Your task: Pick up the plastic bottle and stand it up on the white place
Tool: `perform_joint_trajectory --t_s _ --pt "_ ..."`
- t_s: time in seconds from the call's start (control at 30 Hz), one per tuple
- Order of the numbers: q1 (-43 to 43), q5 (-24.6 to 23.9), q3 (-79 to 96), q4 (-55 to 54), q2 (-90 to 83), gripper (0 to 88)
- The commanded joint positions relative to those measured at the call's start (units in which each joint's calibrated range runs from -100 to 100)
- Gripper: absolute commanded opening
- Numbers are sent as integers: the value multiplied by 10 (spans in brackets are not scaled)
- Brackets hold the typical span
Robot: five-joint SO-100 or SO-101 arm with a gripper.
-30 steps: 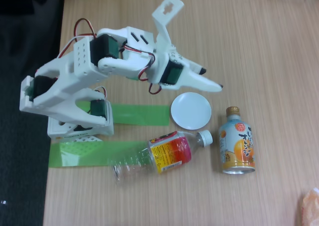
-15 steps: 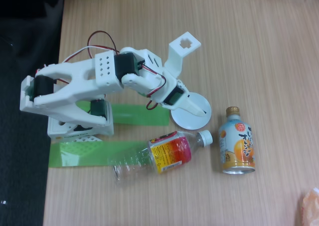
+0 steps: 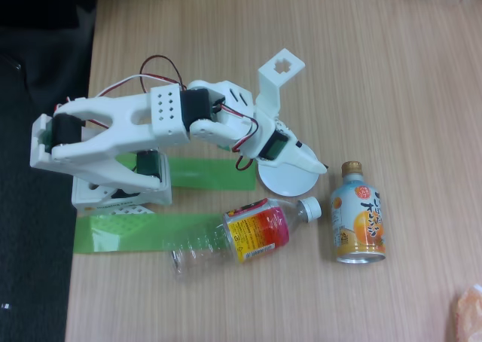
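Your gripper (image 3: 320, 166) hangs over the white dish (image 3: 290, 182), jaws about half open and holding nothing. The plastic bottle (image 3: 245, 234) lies on its side on the table (image 3: 376, 71), nearer the camera and left of the tips, its long axis running left to right with the cap at the right, close to the orange drink bottle (image 3: 358, 215). Since the earlier frame the arm has come down over the dish.

A single fixed view looks steeply down from above onto the light wooden table (image 3: 392, 71), fairly near, with the white printed robot arm (image 3: 128, 127) left of centre.
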Motion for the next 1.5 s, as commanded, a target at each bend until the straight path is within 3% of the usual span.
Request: perform_joint_trajectory --t_s 0.0,0.4,0.67,0.93,1.2,1.47 --pt "4 4 -25 -9 19 281" --pt "71 4 -239 2 286 281" --pt "113 3 -368 88 421 289" --pt "118 1 -404 178 442 484" --pt "116 -3 -443 278 442 485" --pt "104 -3 -469 290 442 485"
